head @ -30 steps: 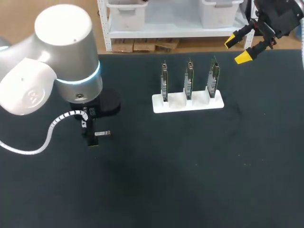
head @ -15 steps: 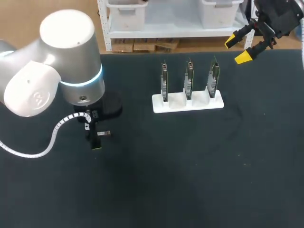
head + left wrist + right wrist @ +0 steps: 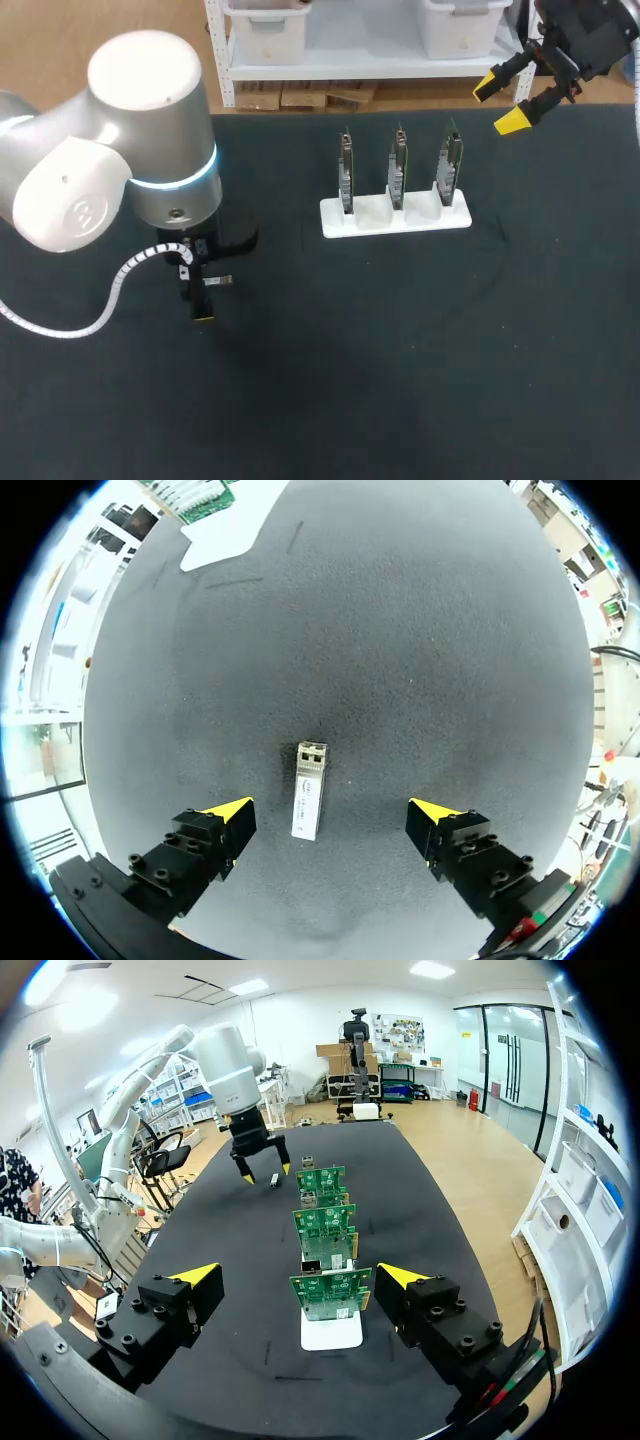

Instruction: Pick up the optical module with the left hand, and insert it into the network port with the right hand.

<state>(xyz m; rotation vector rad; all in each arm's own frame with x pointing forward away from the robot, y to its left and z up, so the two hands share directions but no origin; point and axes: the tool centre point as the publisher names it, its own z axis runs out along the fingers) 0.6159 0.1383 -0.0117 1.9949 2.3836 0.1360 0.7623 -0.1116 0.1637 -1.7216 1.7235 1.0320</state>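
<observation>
Dark surface [image 3: 400, 350] carries the small silver rectangular optical module [image 3: 309, 802], unlifted between the spread fingers of your left tool [image 3: 332, 815]; pickup, handover and insertion remain, your right tool [image 3: 498, 105] released beyond the green circuit boards [image 3: 397, 165].

Left arm [image 3: 150, 150] low, right arm [image 3: 585, 35] high; jaws apart.

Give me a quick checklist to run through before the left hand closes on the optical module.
1. Left hand open: ok.
2. Optical module flat on the table, between the fingers, long sides facing them: ok.
3. Module centred between the fingers: not ok, nearer one finger.
4. Fingers low enough to grip: cannot tell.
5. Right hand open, off to the side: ok.
6. Circuit boards upright in white holder: ok.
</observation>
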